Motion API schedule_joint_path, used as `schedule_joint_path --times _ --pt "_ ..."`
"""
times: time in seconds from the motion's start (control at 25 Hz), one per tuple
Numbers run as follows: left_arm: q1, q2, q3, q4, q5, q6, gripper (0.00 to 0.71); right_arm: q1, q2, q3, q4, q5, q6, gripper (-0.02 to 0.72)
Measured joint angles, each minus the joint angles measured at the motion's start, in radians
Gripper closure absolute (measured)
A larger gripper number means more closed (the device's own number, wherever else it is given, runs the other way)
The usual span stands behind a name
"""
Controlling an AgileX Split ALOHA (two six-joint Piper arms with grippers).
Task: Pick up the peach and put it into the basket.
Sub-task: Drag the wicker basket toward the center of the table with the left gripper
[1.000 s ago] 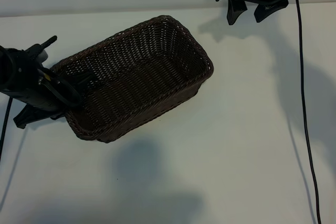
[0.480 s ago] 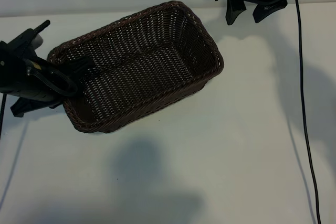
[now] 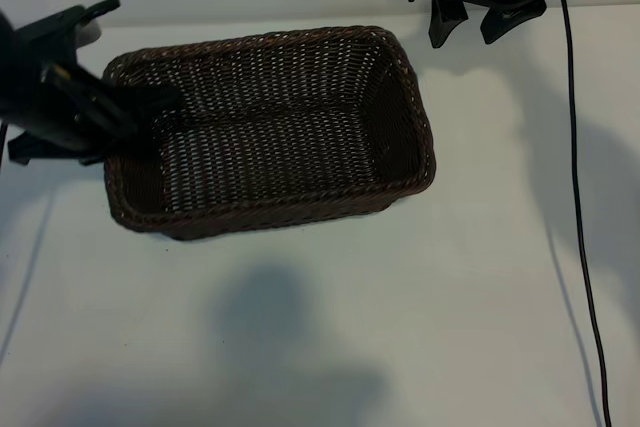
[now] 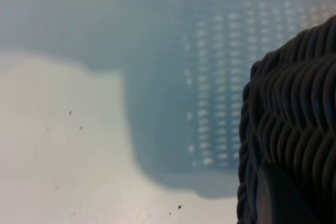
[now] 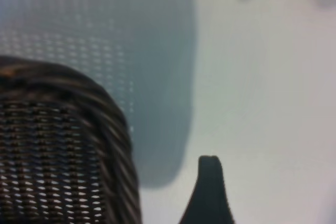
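Observation:
The basket (image 3: 270, 212), dark-brown woven wicker, is held lengthwise over the table's left half, its left end raised. My left gripper (image 3: 135, 115) is shut on the braided rim at its left end. In the left wrist view the rim (image 4: 294, 103) fills one side, with a dark finger (image 4: 273, 200) against it. The basket's inside shows only weave. The peach is out of view in every frame. My right gripper (image 3: 474, 25) hangs open at the back right, beyond the basket's far corner (image 5: 63, 145). One of its fingertips (image 5: 210, 182) shows over bare table.
A black cable (image 3: 578, 187) runs down the right side of the white table (image 3: 480, 277). A soft round shadow (image 3: 265, 307) lies in front of the basket. The basket's dotted shadow (image 4: 210, 93) falls on the table beside it.
The left gripper has moved up with the basket's rim in it. The basket has swung clockwise from a slant to straight across. The right arm has stayed still.

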Motion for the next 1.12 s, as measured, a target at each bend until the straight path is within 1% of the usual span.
schedule_joint_path --times 0.16,0.32,0.56,0.88,0.96,1.0,1.08,1.12 --pt "0.000 0.076 -0.091 -0.026 0.052 0.066 0.617 0.000 0.000 0.000 0.000 0.000 0.000 0.145" --pt "0.000 0.155 -0.147 -0.083 0.079 0.147 0.617 0.000 0.000 0.000 0.001 0.000 0.000 0.145" --pt "0.000 0.243 -0.157 -0.104 0.077 0.193 0.617 0.000 0.000 0.000 0.001 0.000 0.000 0.145" --pt "0.000 0.279 -0.157 -0.129 0.051 0.256 0.613 0.000 0.000 0.000 0.001 0.000 0.000 0.145" --pt "0.000 0.279 -0.157 -0.130 0.050 0.258 0.583 0.000 0.000 0.000 0.001 0.000 0.000 0.145" --pt "0.000 0.279 -0.157 -0.133 0.050 0.259 0.546 0.000 0.000 0.000 0.001 0.000 0.000 0.145" --pt "0.000 0.279 -0.159 -0.134 0.050 0.261 0.444 0.000 0.000 0.000 0.001 0.000 0.000 0.145" --pt "0.000 0.279 -0.159 -0.138 0.051 0.261 0.375 0.000 0.000 0.000 0.001 0.000 0.000 0.145"
